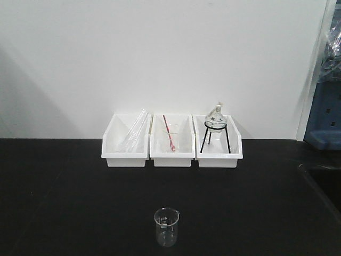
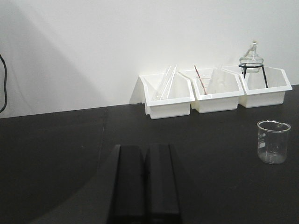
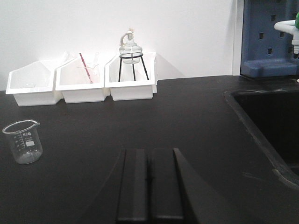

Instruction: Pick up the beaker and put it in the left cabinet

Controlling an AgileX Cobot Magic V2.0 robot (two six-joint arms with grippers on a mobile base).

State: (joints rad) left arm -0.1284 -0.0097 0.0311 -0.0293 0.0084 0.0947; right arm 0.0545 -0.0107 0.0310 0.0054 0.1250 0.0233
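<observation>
Small clear glass beaker [image 1: 167,226] with a pour spout and faint white printed markings stands upright on the black worktop [image 1: 64,202], alone near the front edge and well apart from the 3 white plastic bins lined up against the white wall. The left bin [image 1: 126,156] holds long glass tubes [image 1: 136,130] leaning at a slant, the middle bin [image 1: 171,156] holds a thin red rod [image 1: 168,133] among clear glassware, and the right bin [image 1: 218,157] holds a round-bottom glass flask [image 1: 216,117] seated on a black wire tripod [image 1: 228,141]. The left gripper [image 2: 145,148] hangs low over the worktop with its black jaws pressed together on nothing, the beaker ahead to its right. The right gripper [image 3: 149,151] has its jaws likewise closed and empty, the beaker ahead to its left. A dark recessed sink [image 3: 271,121] lies to the right, below a blue pegboard panel [image 3: 268,37].
</observation>
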